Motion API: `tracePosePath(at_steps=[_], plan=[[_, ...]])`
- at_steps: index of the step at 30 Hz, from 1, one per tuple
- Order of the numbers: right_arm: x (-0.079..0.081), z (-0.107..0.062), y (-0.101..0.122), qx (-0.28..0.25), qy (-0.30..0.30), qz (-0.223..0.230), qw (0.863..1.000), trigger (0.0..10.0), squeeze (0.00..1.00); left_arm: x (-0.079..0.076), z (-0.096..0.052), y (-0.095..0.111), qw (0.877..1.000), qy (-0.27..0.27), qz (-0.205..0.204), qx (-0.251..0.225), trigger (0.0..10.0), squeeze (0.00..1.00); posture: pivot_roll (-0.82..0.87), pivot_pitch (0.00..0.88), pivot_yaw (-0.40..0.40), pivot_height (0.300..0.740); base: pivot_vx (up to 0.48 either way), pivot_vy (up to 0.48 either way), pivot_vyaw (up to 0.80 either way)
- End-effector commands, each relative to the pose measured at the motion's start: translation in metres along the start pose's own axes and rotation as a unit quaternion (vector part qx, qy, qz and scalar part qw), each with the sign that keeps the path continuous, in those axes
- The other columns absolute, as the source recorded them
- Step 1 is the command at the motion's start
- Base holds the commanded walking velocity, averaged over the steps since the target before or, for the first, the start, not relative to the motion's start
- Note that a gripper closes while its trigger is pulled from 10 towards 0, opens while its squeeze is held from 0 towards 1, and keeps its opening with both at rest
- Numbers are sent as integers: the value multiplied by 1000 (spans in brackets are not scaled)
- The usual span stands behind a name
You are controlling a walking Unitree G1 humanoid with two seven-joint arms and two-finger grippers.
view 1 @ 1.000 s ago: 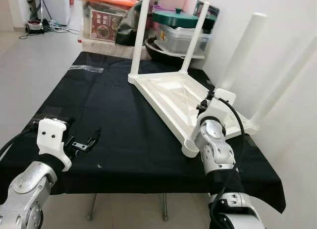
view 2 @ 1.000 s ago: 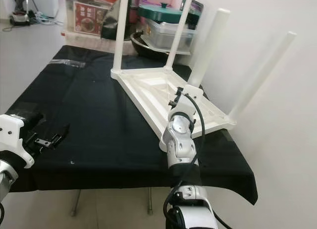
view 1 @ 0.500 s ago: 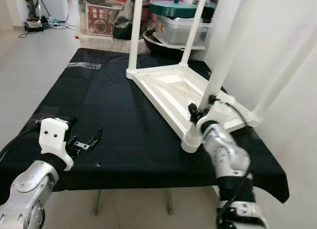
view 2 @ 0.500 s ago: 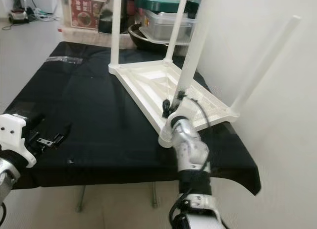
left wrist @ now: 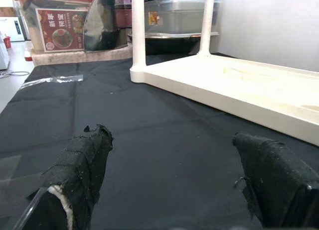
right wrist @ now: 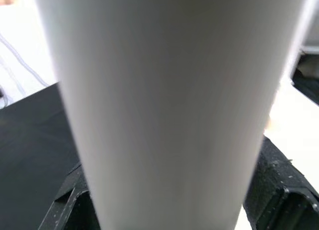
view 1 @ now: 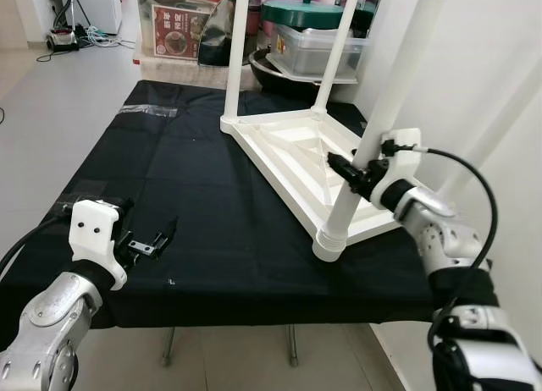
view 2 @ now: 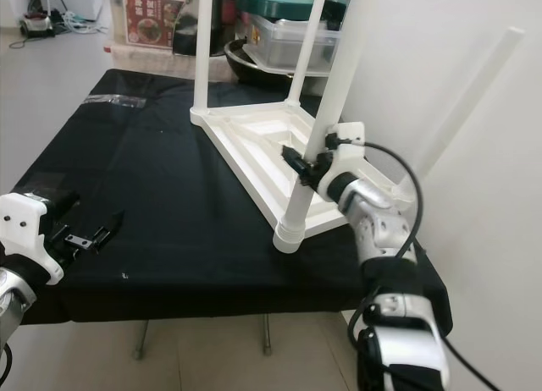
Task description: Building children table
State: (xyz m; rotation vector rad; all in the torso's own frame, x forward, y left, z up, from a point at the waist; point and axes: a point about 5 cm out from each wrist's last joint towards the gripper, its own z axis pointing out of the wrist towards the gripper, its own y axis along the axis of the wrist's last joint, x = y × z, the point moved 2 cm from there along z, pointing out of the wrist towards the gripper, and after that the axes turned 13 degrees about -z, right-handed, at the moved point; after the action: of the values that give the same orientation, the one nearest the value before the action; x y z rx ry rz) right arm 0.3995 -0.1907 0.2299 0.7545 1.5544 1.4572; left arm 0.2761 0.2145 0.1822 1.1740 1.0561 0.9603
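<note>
An upside-down white children's table [view 1: 284, 145] lies on the black cloth [view 1: 195, 196]. Two white legs [view 1: 236, 52] stand up from its far corners. A third slants along the wall [view 1: 500, 124]. The near white leg [view 1: 379, 124] stands tilted with its foot at the near corner socket [view 1: 330, 241]. My right gripper [view 1: 357, 173] is shut on this leg at mid-height. In the right wrist view the leg [right wrist: 169, 105] sits between the black fingers [right wrist: 276, 190]. My left gripper [view 1: 149, 242] hovers open and unloaded over the cloth's near left part, its padded fingers [left wrist: 82, 172] wide apart.
Storage boxes [view 1: 182, 27], a green-lidded pot [view 1: 301, 12] and a clear container [view 1: 318, 57] crowd the far end. A white wall [view 1: 474, 44] runs close along the right. A strip of clear tape is stuck on the far left of the cloth.
My right arm has swung from in front of the near corner out to the right, still gripping the leg. The leg's foot now shows at the corner socket. Left arm unchanged.
</note>
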Motion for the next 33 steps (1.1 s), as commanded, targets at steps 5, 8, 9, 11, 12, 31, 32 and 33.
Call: tracePosePath(at_steps=[5, 8, 9, 11, 12, 31, 32, 33], plan=[[-11, -1, 1, 14, 63, -48, 997, 0, 0, 0, 1, -4, 1000, -3, 3, 5, 10000, 0, 144, 0, -192, 740, 0, 0, 0], [-18, -4, -2, 25, 62, -50, 997, 0, 0, 1, 0, -4, 1000, -1, 4, 4, 10000, 0, 149, 0, -200, 740, 0, 0, 0], [-18, -4, -2, 25, 62, -50, 997, 0, 0, 1, 0, -4, 1000, -1, 4, 4, 10000, 0, 149, 0, -200, 740, 0, 0, 0], [-22, -5, -4, 29, 53, -47, 997, 0, 0, 1, -1, -4, 1000, -1, 4, 4, 10000, 0, 150, 0, -201, 740, 0, 0, 0], [-22, -5, -4, 29, 53, -47, 997, 0, 0, 1, -1, -4, 1000, -1, 4, 4, 10000, 0, 150, 0, -201, 740, 0, 0, 0], [113, 40, -56, 179, -253, 155, 938, 0, 0, -14, 9, -4, 1000, -22, -13, -5, 10000, 0, 130, 0, -167, 740, 0, 0, 0], [119, 48, -49, 170, -234, 153, 945, 6235, 0, -16, 11, -4, 1000, -24, -14, -8, 10000, 0, 127, 0, -175, 740, 0, 0, 0], [121, 52, -45, 164, -223, 153, 949, 10000, 0, -17, 12, -3, 1000, -24, -15, -10, 10000, 0, 127, 0, -175, 740, 0, 0, 0]])
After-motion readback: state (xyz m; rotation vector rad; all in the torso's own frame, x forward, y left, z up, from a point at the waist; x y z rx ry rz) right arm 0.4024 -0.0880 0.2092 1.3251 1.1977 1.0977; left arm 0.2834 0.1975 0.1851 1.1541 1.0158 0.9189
